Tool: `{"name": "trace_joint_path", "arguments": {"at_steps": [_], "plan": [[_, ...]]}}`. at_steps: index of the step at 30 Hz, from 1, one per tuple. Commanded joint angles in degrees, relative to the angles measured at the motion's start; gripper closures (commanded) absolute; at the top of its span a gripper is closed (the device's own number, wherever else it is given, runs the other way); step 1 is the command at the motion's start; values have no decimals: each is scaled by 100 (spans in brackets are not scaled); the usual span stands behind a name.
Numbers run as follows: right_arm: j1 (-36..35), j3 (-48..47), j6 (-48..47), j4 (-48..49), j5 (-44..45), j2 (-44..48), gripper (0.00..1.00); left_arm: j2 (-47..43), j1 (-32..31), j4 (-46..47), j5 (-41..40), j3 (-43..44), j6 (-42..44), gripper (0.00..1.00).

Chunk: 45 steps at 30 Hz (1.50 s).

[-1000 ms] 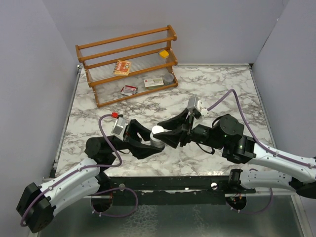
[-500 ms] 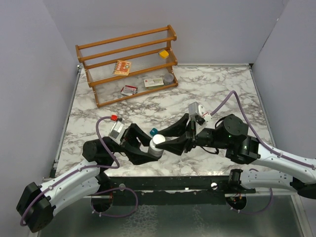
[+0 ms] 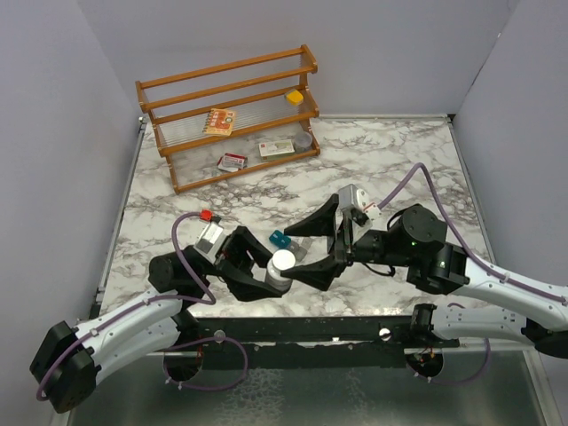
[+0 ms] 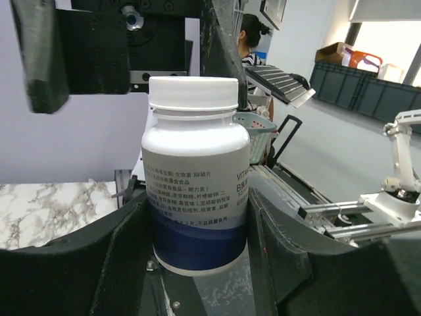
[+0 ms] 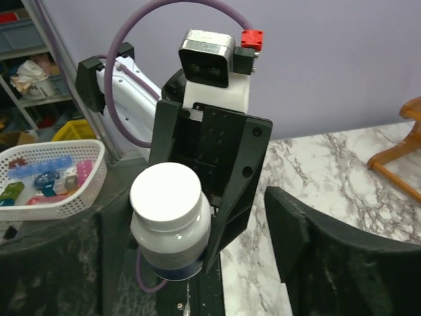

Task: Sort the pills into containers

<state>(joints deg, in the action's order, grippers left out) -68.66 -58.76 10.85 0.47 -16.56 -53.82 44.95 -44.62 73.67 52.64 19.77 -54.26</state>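
1. The left gripper [image 3: 277, 269] clamped a white bottle [image 4: 195, 191] by its lower body, one finger pressed to each side. The bottle stood upright in the wrist view.
2. The bottle's white cap [image 5: 165, 192] was on and faced the right arm.
3. The right gripper [image 3: 300, 251] stood wide open. In the overhead view one finger lay on the far side of the cap and one on the near side, neither touching it.
4. The containers [image 3: 281, 239], a short teal strip, lay on the marble table [image 3: 399, 160] just beyond the bottle. From above they showed between the right gripper's spread fingers, partly hidden.
5. At the far left of the table, well apart from the arms, a wooden rack [image 3: 231, 115] held a few small packets.
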Motion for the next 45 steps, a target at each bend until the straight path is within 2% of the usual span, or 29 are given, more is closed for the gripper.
{"name": "trace_joint_path", "arguments": {"at_steps": [1, 5, 10, 15, 21, 32, 36, 39, 41, 43, 45], "plan": [[64, 32, -144, 2, 437, 137, 16, -92, -81, 221, 119, -70, 419, 100], [63, 32, -145, -57, 596, 289, 9, -265, -81, -595, -149, -90, 1045, 100], [63, -23, -106, -161, 710, 576, 8, -577, -82, -1808, -708, -22, 1840, 100], [58, -96, -124, -385, 931, 787, 7, -740, -78, -2632, -1523, 36, 2431, 100], [59, -186, -61, -724, 1986, 536, 7, -873, -79, -3068, -2937, -65, 3052, 100], [55, -1052, -104, -793, 3629, -924, 6, -568, -80, -3353, -4303, -56, 3924, 100], [46, -956, -20, -502, 4109, -1095, 13, -517, -81, -3347, -4556, -153, 4070, 100], [46, -919, 34, -361, 4277, -1144, 27, -518, -76, -3342, -4685, -218, 4230, 100], [46, -1011, 151, -419, 4329, -1217, 41, -521, -89, -3347, -4829, -281, 4349, 100], [46, -1093, 275, -480, 4328, -1294, 43, -530, -91, -3344, -4952, -323, 4453, 100], [46, -1125, 413, -491, 4253, -1358, 39, -532, -95, -3333, -5060, -348, 4520, 100]]}}
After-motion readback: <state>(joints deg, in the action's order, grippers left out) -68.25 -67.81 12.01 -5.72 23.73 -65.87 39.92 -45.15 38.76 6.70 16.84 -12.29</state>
